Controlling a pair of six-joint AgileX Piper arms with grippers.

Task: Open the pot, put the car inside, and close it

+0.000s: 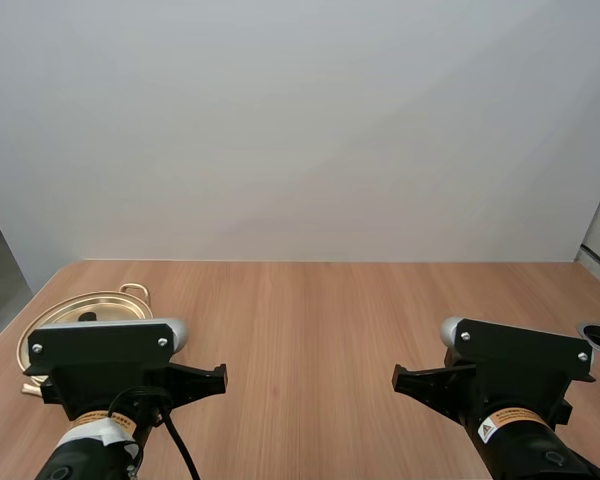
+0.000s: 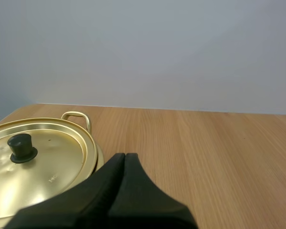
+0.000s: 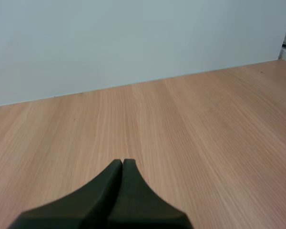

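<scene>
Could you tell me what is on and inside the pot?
The lid with its black knob sits on the pot; the closed lid hides whatever is inside.

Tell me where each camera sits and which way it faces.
High view: behind, above the bases, looking down over the table; left arm and right arm show.
Left wrist view: on the left arm, facing forward past the shut left gripper to the lidded pot.
Right wrist view: on the right arm, facing forward past the shut right gripper along the table.
Shared: pot, in high and left wrist views.
</scene>
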